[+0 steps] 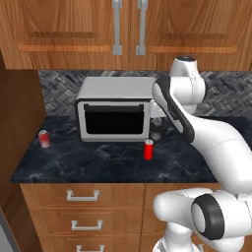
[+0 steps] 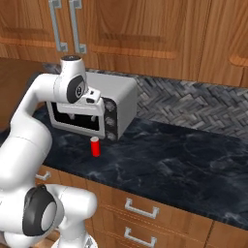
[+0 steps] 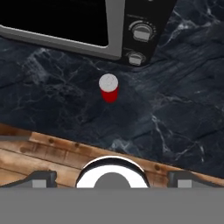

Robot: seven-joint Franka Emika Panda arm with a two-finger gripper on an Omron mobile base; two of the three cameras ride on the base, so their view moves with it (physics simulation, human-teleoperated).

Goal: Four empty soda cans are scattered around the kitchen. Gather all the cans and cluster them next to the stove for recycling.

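1. A dark, marbled stone surface [image 1: 98,162] runs across wooden drawer fronts with silver handles, below wooden wall cupboards and a grey herringbone backsplash.
2. A boxy silver toaster oven with a black glass door [image 1: 114,115] stands at the far side of the surface, against the backsplash; its dial panel is on its right end.
3. A small upright red soda can with a silvery top [image 1: 148,149] stands on the surface just in front of the toaster oven's right end, near but apart from it. It also shows in the right base view [image 2: 96,146] and, seen from above, in the hand view [image 3: 109,88], just below the oven's dials.
4. A second red soda can with a silvery top [image 1: 44,139] stands upright at the far left of the surface, close to the wooden side wall and well apart from the first can.
5. The white arm bends up over the near edge of the surface, its wrist in front of the oven's right end, above the first can.
6. The hand [image 3: 112,178] is spread wide: its two dark tips sit far apart at the bottom corners of the hand view, pinching nothing, above the wooden front edge and short of the first can.
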